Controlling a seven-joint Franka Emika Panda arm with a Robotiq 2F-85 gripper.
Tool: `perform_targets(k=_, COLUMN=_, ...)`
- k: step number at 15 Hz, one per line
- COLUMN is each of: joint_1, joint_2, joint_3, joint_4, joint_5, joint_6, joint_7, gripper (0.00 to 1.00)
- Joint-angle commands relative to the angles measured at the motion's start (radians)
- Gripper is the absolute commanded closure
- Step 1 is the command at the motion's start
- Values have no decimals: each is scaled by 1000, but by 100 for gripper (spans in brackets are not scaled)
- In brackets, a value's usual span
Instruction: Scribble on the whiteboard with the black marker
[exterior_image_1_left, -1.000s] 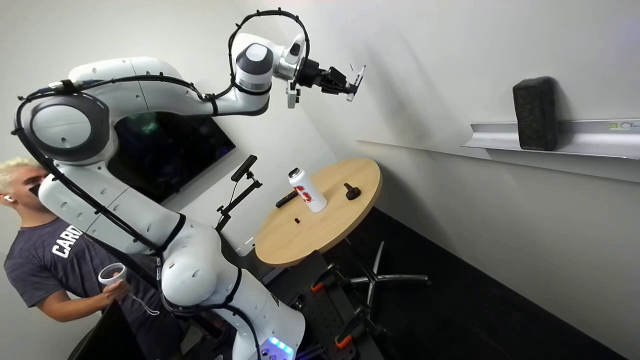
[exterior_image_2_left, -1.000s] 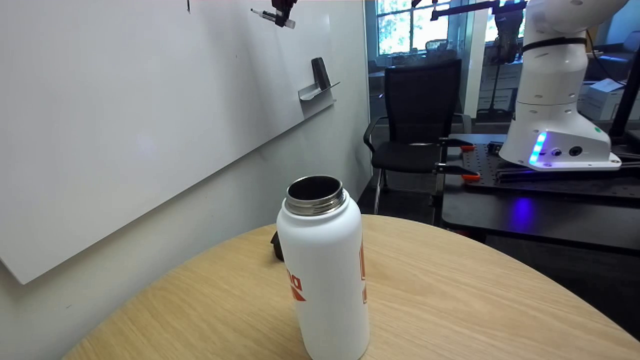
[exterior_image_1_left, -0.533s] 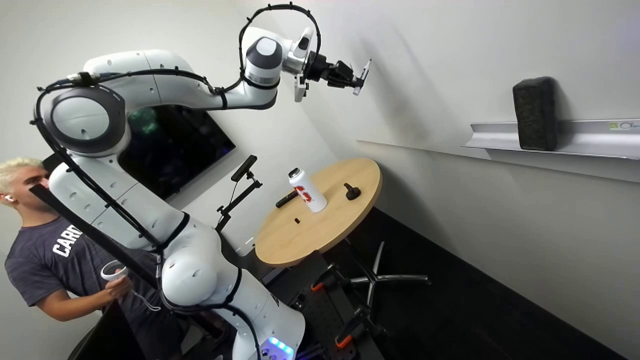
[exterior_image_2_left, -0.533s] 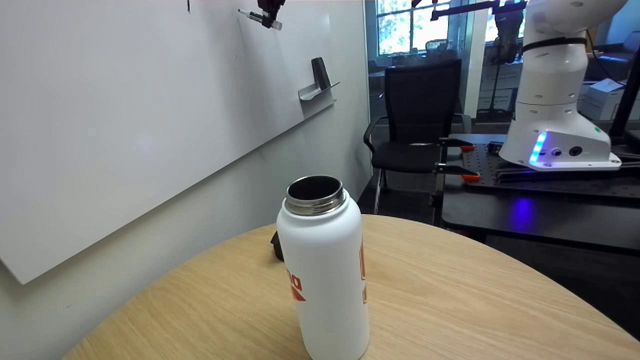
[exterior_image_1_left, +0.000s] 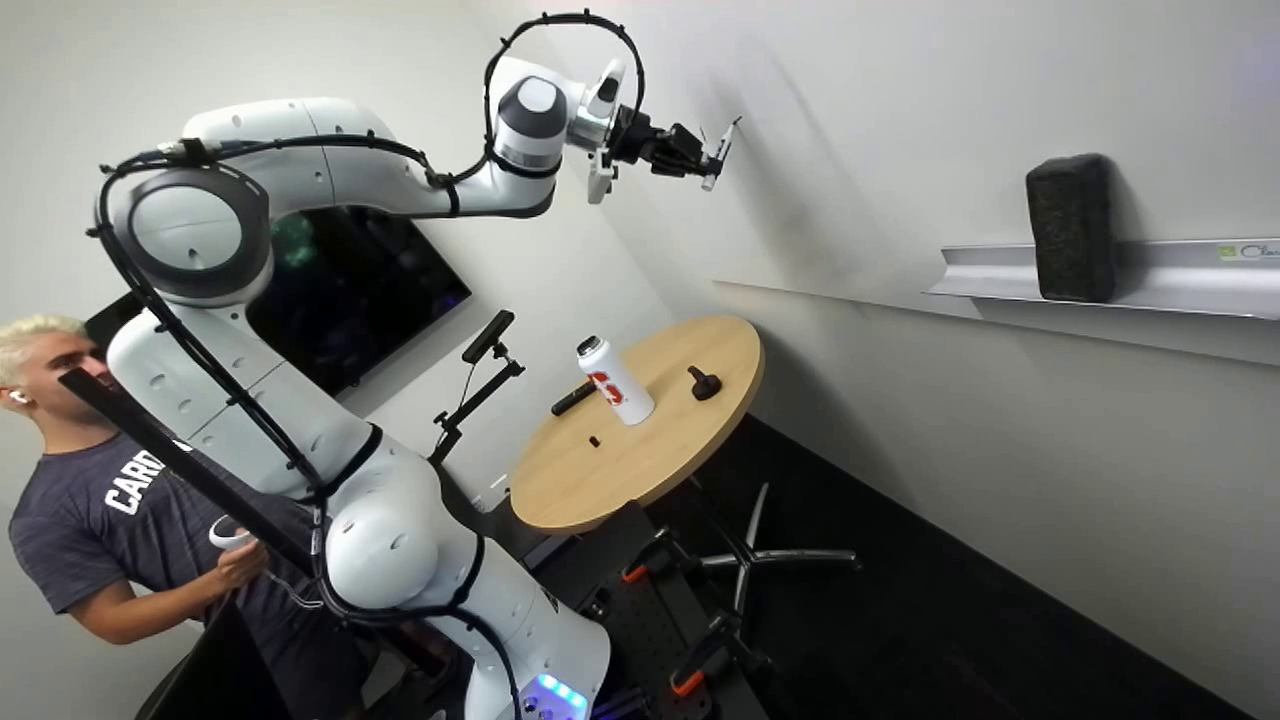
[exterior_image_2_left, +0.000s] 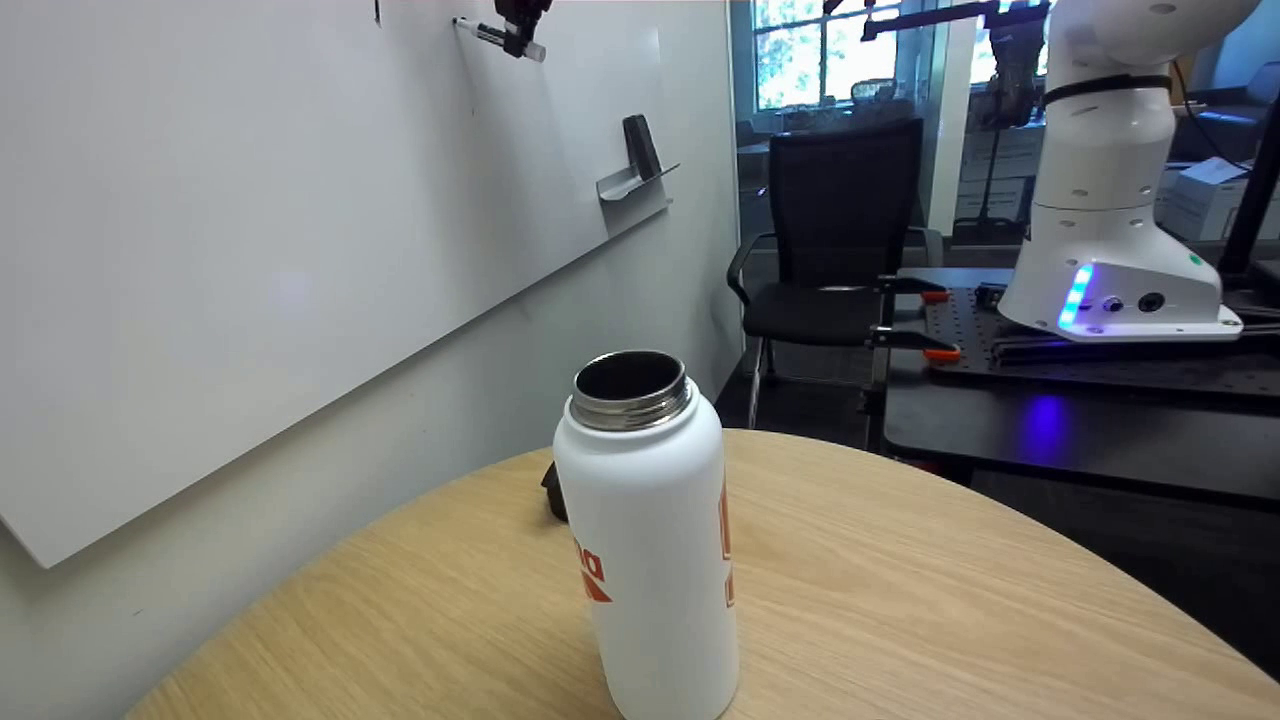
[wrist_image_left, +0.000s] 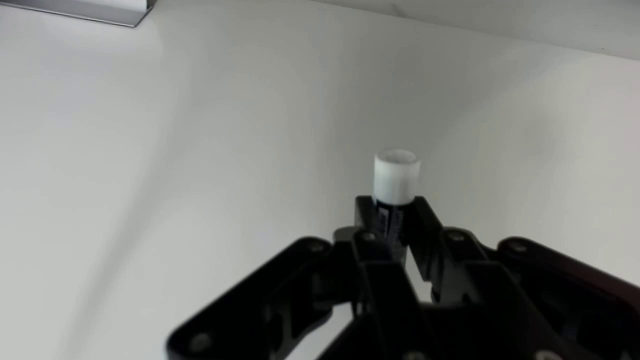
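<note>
The black marker is a slim white pen with a dark label; it shows in both exterior views (exterior_image_1_left: 722, 148) (exterior_image_2_left: 488, 34). In the wrist view its white rear end (wrist_image_left: 396, 177) sticks up between the fingers. My gripper (exterior_image_1_left: 712, 166) is shut around the marker's body; it also shows in the wrist view (wrist_image_left: 391, 220) and at the top of an exterior view (exterior_image_2_left: 517, 42). The marker is tilted, its tip at the whiteboard (exterior_image_1_left: 900, 120) (exterior_image_2_left: 250, 220). A small dark line shows at the tip; I cannot tell tip from ink. Another short dark stroke (exterior_image_2_left: 377, 11) is on the board.
A black eraser (exterior_image_1_left: 1070, 228) stands on the metal tray (exterior_image_1_left: 1180, 268) at the board's lower edge. Below, a round wooden table (exterior_image_1_left: 690, 430) holds a white bottle (exterior_image_1_left: 615, 380) and a black lid (exterior_image_1_left: 704, 383). A person (exterior_image_1_left: 130, 500) with a controller stands behind the arm.
The arm has moved sideways, carrying the marker along the board, leftward in an exterior view. A small dark line now shows at the marker's tip. The grip is unchanged.
</note>
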Motion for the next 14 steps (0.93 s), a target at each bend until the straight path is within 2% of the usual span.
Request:
perform_targets(k=1, joint_1=34, joint_2=33, joint_3=-11, joint_4=38, joint_5=22, joint_6=-8, joint_7=-38, gripper=95)
perform_targets(k=6, joint_1=55, joint_2=36, joint_3=-17, joint_4=47, joint_5=7, joint_6=-11, joint_7=-18, gripper=95)
perform_targets(k=14, joint_1=43, joint_2=9, joint_3=-33, joint_4=74, joint_5=-2, joint_6=-45, joint_7=4, gripper=95)
